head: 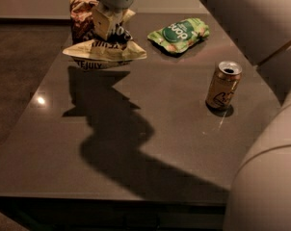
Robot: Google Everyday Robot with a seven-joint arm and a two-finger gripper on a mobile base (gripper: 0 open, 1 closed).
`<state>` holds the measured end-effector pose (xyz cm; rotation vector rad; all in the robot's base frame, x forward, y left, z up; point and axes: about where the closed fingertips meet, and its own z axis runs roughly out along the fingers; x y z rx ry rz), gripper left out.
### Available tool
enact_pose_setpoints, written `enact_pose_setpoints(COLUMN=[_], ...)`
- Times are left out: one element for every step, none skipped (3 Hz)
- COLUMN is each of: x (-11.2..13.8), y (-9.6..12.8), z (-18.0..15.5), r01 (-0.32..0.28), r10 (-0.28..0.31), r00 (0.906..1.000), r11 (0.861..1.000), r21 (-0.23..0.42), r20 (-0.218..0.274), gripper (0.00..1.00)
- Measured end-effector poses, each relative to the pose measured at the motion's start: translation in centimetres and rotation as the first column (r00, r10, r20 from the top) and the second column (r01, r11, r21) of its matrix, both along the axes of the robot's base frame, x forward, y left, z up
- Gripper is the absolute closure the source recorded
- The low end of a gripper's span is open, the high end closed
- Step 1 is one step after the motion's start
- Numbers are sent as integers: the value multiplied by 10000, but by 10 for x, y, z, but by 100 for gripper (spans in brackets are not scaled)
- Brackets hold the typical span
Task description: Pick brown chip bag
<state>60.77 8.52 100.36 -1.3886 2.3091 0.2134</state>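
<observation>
gripper (109, 25): I'm seeing it clamping brown chip bag (104, 52), top-left.
table (150, 129): bearing green bag (179, 34) & can (223, 85), rt side.

Pale plastic claw (108, 25) grips crinkly brown chip bag (105, 52) above glossy table (155, 124).

The bag (106, 52) hangs over the table's (150, 143) far left, upright and crumpled, with a dark brown middle, white lettering and cream-yellow ends. Its lower end flares out wide and flat, with dark print along the edge. The gripper (109, 25) reaches down from above and pinches the brown middle; the bag is clear of the table
</observation>
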Motion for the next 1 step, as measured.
enact_pose_setpoints(x=[0], y=[0], z=[1], r01=[-17], r10=[17], r00=[10000], r11=[10000], r21=[11], r20=[14], gripper=[100])
